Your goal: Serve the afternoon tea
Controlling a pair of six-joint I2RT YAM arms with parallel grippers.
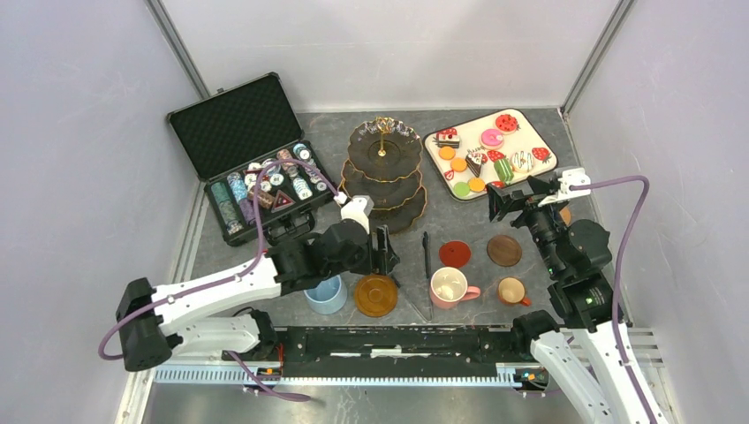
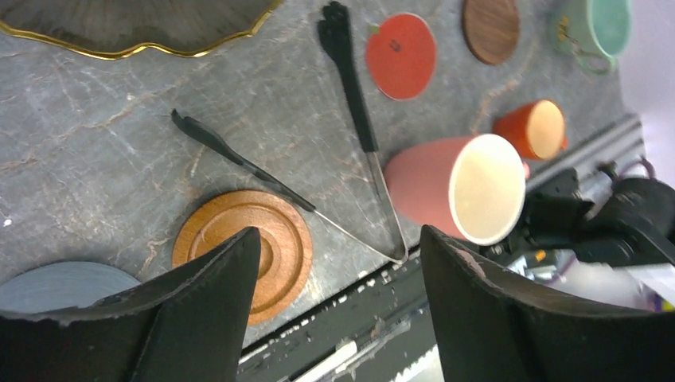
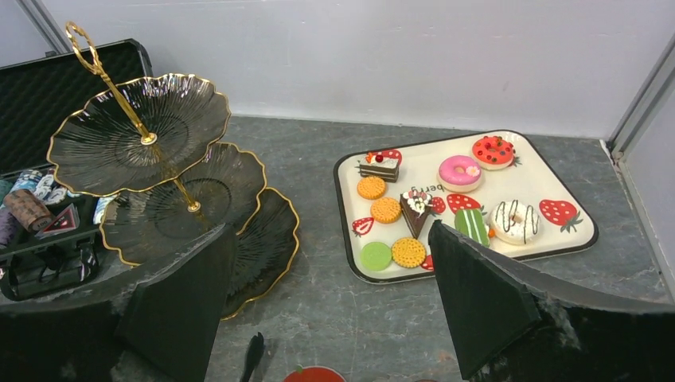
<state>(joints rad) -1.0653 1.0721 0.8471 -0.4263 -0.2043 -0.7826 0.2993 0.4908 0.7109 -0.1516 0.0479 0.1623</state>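
Left tool: released, jaws wide apart, nothing grasped; held low over the tabletop, close by the wooden coaster.
Right tool: released, jaws spread, nothing grasped; raised at the right side and faced toward the stand and the tray.
Three-tier stand: set upright at the back centre, dark with gold rims, just beside the poker chip case on its left.
Sweets: all kept on the strawberry-print tray, which is placed right of the stand and apart from it; a pink donut, a red donut, a chocolate cake slice and a green macaron are seen among them.
Mugs: the blue mug is stood just left of the wooden coaster; the pink mug and the small brown mug are stood side by side near the front; the green mug is seen further right.
Other coasters: the red apple coaster and the dark round coaster are laid side by side, just behind the pink and brown mugs.
Tongs: laid flat between the wooden coaster and the pink mug.
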